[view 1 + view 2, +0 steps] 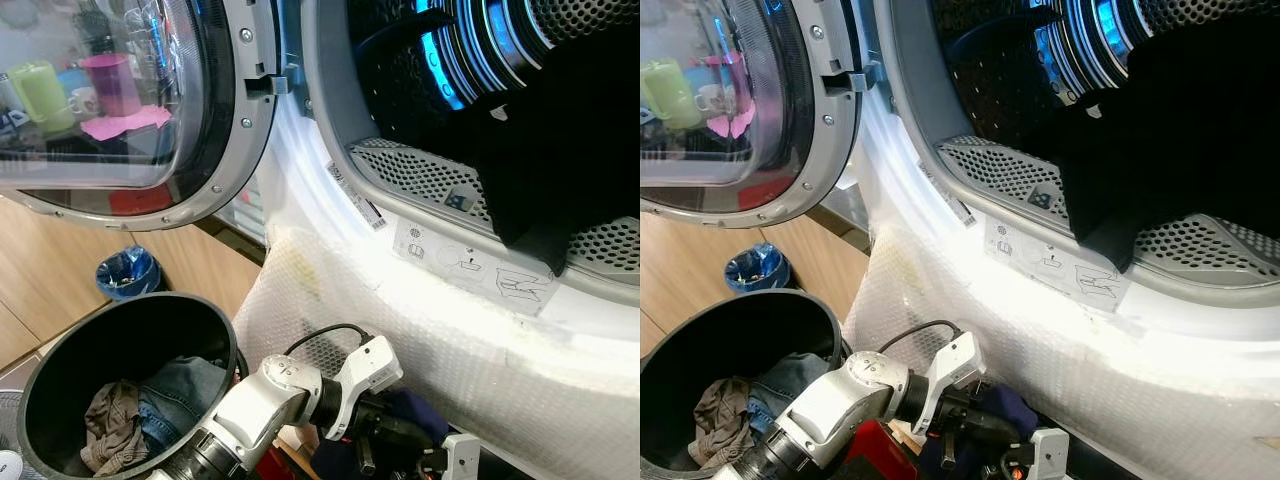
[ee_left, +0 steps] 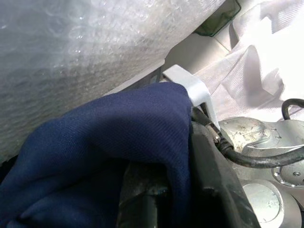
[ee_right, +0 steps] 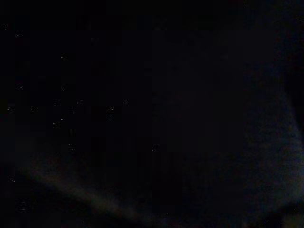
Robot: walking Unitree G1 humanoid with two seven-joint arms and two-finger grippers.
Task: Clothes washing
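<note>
the washing machine (image 1: pixel 420 290) stands with its round door (image 1: pixel 130 110) swung wide to the robot's left, and a dark garment (image 1: pixel 540 150) hangs inside the drum (image 1: pixel 480 60), draping over the perforated lower rim. bubble wrap (image 1: pixel 400 340) covers the machine's white front below the opening. low in front of the machine, the left gripper (image 1: pixel 375 440) reaches across toward the robot's right, and its jaws are pinching a navy blue cloth (image 2: pixel 104 142); in the left wrist view the cloth bunches over the black fingers (image 2: pixel 209 190), close up against the bubble wrap. to the robot's left, a black laundry bin (image 1: pixel 60 360) holds a pair of blue jeans (image 1: pixel 185 390) and a crumpled brown garment (image 1: pixel 110 425) lying next to each other at the bottom. a small bin lined with a blue bag (image 1: pixel 128 272) sits on the floor beyond the laundry bin, beside the wood-panelled wall. the right wrist view is nearly black, so i cannot tell how the right gripper's jaws stand.
</note>
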